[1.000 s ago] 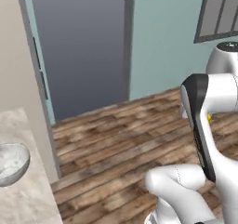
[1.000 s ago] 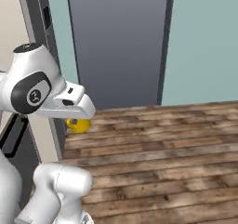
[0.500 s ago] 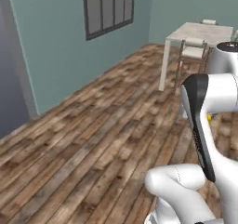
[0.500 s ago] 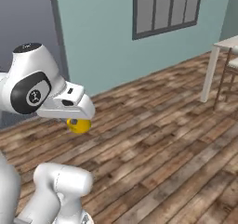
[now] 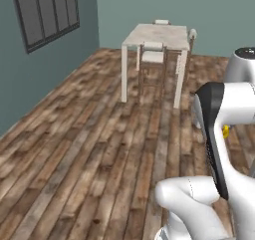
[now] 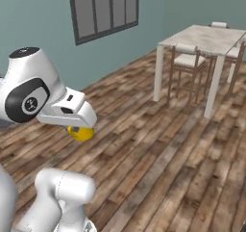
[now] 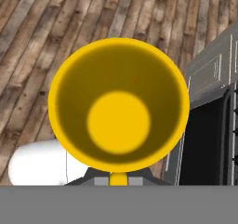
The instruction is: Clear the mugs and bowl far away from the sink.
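Under the arm, the claw pinches the yellow mug above the wood floor, grey cabinet at 3 o'clock.

Open floor; table well ahead.

The white arm rises from the base in a folded pose: a rounded lower link sits low in the left base view, and a dark-faced upper link stands upright above it. In the right base view the shoulder joint, with its dark round cap, sits high, and the wrist reaches forward and slightly down from it. The gripper hangs just under the wrist, pointing toward the floor, closed on the yellow mug, which sits directly beneath the hand. In the hand view the mug's open mouth faces the camera, upright; the fingertips are largely hidden behind it, apparently pinching its handle.
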Controlling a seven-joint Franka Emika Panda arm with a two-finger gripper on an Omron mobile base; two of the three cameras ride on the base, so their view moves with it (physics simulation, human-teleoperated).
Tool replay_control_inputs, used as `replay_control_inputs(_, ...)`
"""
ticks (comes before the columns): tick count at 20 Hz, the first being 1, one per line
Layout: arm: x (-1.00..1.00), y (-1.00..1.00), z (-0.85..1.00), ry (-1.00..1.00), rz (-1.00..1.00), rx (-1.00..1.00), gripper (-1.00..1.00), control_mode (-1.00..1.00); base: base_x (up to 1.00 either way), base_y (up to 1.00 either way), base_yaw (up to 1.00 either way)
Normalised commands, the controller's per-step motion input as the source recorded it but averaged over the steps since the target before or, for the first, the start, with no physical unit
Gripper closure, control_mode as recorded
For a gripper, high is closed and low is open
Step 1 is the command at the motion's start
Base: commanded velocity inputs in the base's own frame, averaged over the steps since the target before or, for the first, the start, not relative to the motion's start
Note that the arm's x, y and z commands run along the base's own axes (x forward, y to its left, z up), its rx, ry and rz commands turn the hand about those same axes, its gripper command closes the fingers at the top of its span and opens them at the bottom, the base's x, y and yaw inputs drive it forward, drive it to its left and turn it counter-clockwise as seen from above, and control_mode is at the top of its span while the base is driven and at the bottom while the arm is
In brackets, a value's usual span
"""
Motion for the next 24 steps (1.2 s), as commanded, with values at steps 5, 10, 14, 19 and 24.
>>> replay_control_inputs(5,0.00,0.00,0.00,0.00,0.00,0.00,1.00,1.00,1.00,0.00,-0.07)
replay_control_inputs(10,0.00,0.00,0.00,0.00,0.00,0.00,1.00,1.00,1.00,0.00,0.00)
replay_control_inputs(14,0.00,0.00,0.00,0.00,0.00,0.00,1.00,1.00,1.00,0.00,0.00)
replay_control_inputs(19,0.00,0.00,0.00,0.00,0.00,0.00,1.00,1.00,1.00,0.00,0.00)
replay_control_inputs(24,0.00,0.00,0.00,0.00,0.00,0.00,1.00,1.00,1.00,-0.11,0.00)
